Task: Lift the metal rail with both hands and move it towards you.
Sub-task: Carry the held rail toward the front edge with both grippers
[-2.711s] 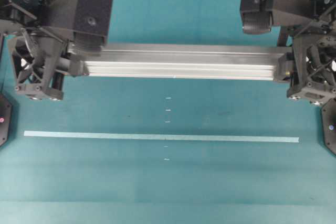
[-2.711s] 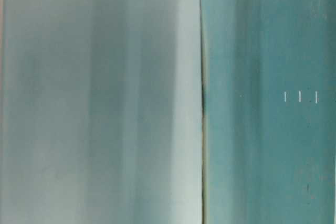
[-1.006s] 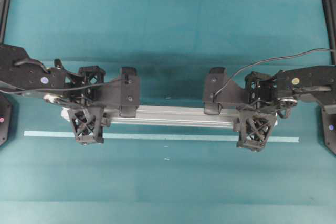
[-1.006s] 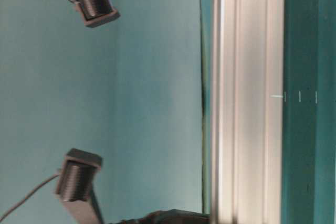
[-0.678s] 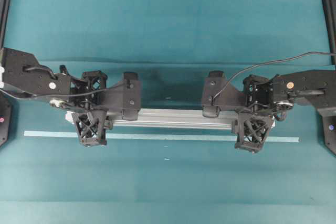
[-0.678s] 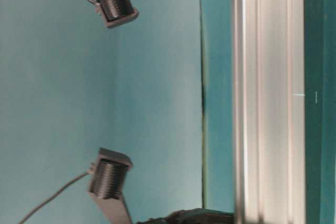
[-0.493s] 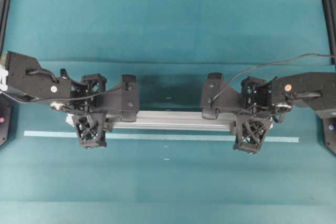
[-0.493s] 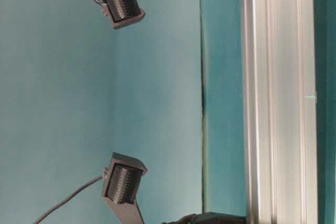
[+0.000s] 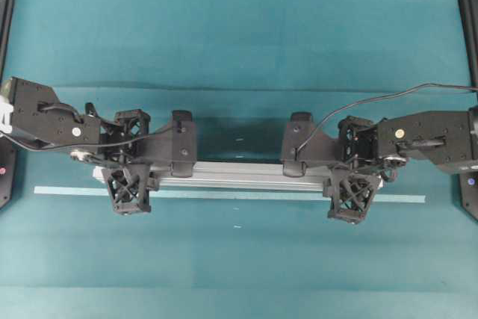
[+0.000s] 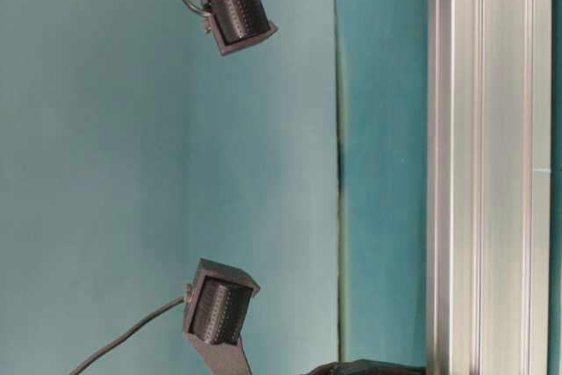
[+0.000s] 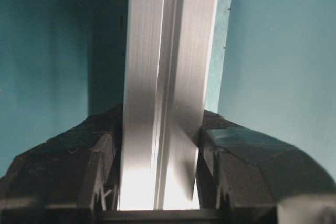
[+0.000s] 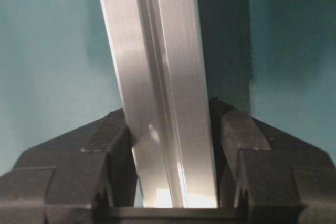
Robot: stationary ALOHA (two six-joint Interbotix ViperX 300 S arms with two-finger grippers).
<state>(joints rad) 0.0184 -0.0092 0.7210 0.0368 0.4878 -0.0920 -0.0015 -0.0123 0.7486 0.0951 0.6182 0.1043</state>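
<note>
Spanning the middle of the teal counter (image 9: 239, 274) is one metal rail (image 9: 239, 175), a grooved silver aluminium bar lying crosswise, just above the single pale tape strip (image 9: 403, 199). Two black pincers grip it, one near each end: the left pincer (image 9: 128, 175) is clamped around the rail's left part, the right pincer (image 9: 351, 178) around its right part. Both wrist views show the rail (image 11: 165, 103) squeezed between black fingers (image 11: 239, 156), likewise the rail (image 12: 160, 103) on the right side
</note>
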